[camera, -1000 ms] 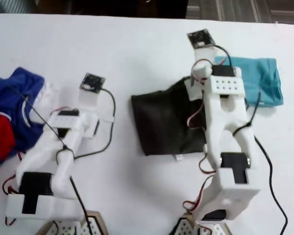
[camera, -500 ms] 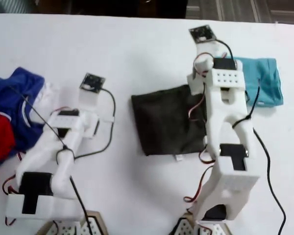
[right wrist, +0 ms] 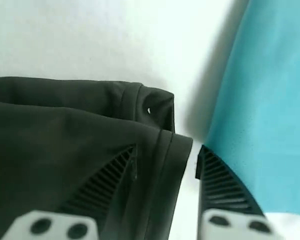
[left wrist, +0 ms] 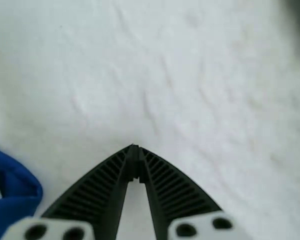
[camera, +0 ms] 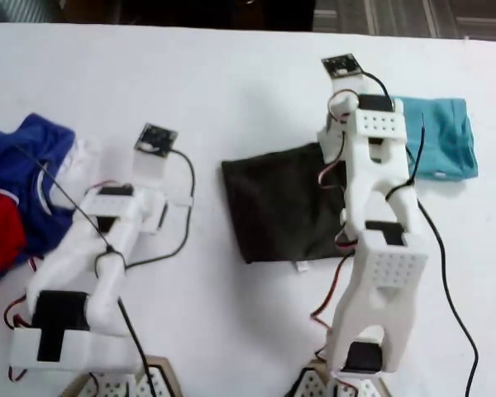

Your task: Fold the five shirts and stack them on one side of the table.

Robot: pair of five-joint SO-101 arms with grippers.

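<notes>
A folded black shirt [camera: 277, 207] lies flat in the middle of the table. A folded teal shirt [camera: 446, 136] lies just to its right. My right gripper [right wrist: 165, 150] is open and low over the black shirt's [right wrist: 65, 115] hemmed corner, which lies between the fingers, with the teal shirt [right wrist: 270, 100] beside one finger. A crumpled blue shirt [camera: 25, 165] and a red shirt [camera: 0, 227] lie at the left edge. My left gripper [left wrist: 135, 150] is shut over bare tablecloth, with the blue shirt [left wrist: 10, 195] close beside it.
A bit of white cloth [camera: 83, 157] shows beside the blue shirt. The white table [camera: 190, 74] has open room along its far side and between the two arms. Cables trail from both arms, and the arm bases stand at the near edge.
The right arm has lowered toward the black shirt. The black shirt's raised right corner has dropped flat. The left arm has not moved.
</notes>
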